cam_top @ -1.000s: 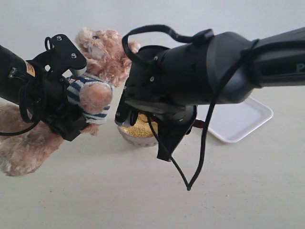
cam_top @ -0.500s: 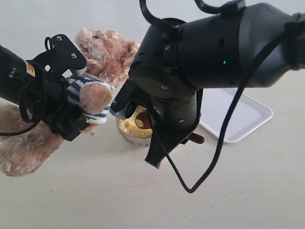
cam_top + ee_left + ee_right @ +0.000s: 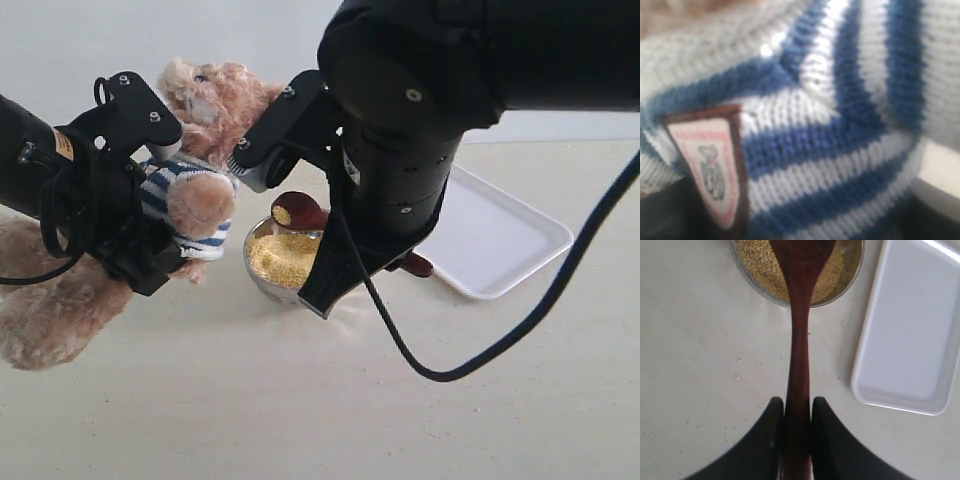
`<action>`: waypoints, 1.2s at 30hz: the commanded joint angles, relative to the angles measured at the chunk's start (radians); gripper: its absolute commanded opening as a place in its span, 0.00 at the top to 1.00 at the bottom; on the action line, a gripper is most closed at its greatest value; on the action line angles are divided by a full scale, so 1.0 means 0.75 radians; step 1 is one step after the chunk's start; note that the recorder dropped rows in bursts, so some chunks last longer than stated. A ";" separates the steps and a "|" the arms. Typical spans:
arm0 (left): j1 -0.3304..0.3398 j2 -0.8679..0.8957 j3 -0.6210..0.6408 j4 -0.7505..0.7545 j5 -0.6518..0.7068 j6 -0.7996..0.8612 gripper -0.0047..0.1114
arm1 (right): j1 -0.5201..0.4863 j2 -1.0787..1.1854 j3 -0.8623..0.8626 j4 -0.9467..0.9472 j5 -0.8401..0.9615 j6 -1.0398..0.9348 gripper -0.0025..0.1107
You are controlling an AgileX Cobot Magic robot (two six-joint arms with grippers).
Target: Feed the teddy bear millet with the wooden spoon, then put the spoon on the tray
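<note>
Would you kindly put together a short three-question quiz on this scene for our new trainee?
1. True or false: the wooden spoon is lying on the tray.
2. Multiple choice: what does the right end effector clamp? A) the spoon's handle B) the tray's rim C) a cloth
3. Fill in: the spoon's oval end is held over the ___ in the steel bowl.

Key: 1 false; 2 A; 3 millet.
</note>
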State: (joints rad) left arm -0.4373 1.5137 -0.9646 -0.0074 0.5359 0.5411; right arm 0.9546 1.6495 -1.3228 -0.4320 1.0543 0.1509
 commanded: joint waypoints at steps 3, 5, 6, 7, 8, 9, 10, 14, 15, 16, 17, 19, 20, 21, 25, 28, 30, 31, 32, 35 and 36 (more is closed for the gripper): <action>-0.006 -0.016 -0.008 -0.014 -0.032 0.003 0.92 | -0.010 -0.060 0.070 0.023 0.049 -0.023 0.98; -0.006 -0.016 -0.008 -0.014 -0.032 0.003 0.92 | -0.010 -0.081 0.089 0.032 0.045 -0.023 0.98; -0.006 -0.016 -0.008 -0.014 -0.032 0.003 0.92 | -0.010 -0.095 0.102 0.034 0.037 -0.028 0.98; -0.006 -0.016 -0.008 -0.014 -0.032 0.003 0.92 | -0.010 -0.111 0.108 0.038 0.032 -0.028 0.98; -0.006 -0.016 -0.008 -0.014 -0.032 0.003 0.92 | -0.010 -0.125 0.115 0.038 0.028 -0.028 0.98; -0.006 -0.016 -0.008 -0.014 -0.032 0.003 0.92 | -0.010 -0.138 0.121 0.040 0.026 -0.030 0.98; -0.006 -0.016 -0.008 -0.014 -0.032 0.003 0.92 | -0.010 -0.141 0.120 0.047 0.029 -0.033 0.98; -0.006 -0.016 -0.008 -0.014 -0.032 0.003 0.92 | -0.010 -0.163 0.120 0.077 0.026 -0.045 0.98; -0.006 -0.016 -0.008 -0.014 -0.032 0.003 0.92 | -0.010 -0.166 0.120 0.083 0.019 -0.045 0.98; -0.006 -0.016 -0.008 -0.014 -0.032 0.003 0.92 | -0.010 -0.166 0.120 0.085 0.015 -0.045 0.98; -0.006 -0.016 -0.008 -0.014 -0.045 0.000 0.92 | -0.010 -0.166 0.120 0.085 0.011 -0.045 0.98; -0.006 -0.016 -0.008 -0.047 -0.047 -0.034 0.92 | -0.010 -0.166 0.120 0.085 0.010 -0.045 0.98; -0.006 -0.016 -0.008 -0.060 -0.039 -0.041 0.92 | -0.010 -0.166 0.120 0.085 0.010 -0.045 0.98; -0.006 -0.013 -0.008 -0.062 -0.031 -0.041 0.92 | -0.010 -0.169 0.120 0.085 0.012 -0.045 0.98; -0.006 -0.006 -0.008 -0.062 0.004 -0.041 0.92 | -0.010 -0.176 0.120 0.085 0.012 -0.045 0.98; -0.006 -0.006 -0.008 -0.060 0.041 -0.041 0.92 | -0.010 -0.184 0.120 0.085 0.012 -0.045 0.98; -0.006 -0.006 -0.008 -0.062 0.095 -0.041 0.92 | -0.010 -0.196 0.120 0.088 0.012 -0.045 0.98; -0.006 -0.006 -0.008 -0.062 0.117 -0.041 0.92 | -0.010 -0.202 0.120 0.086 0.015 -0.045 0.98; -0.006 -0.006 -0.008 -0.062 0.137 -0.041 0.92 | -0.010 -0.211 0.120 0.089 0.017 -0.045 0.98; -0.006 0.004 -0.008 -0.045 0.248 0.007 0.92 | -0.010 -0.239 0.120 0.092 0.020 -0.045 0.98; -0.006 0.011 -0.008 -0.028 0.283 0.014 0.92 | -0.010 -0.249 0.120 0.095 0.020 -0.049 0.98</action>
State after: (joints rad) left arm -0.4373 1.5137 -0.9646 -0.0409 0.6769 0.5283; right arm 0.9546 1.4922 -1.2355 -0.3680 1.0673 0.1170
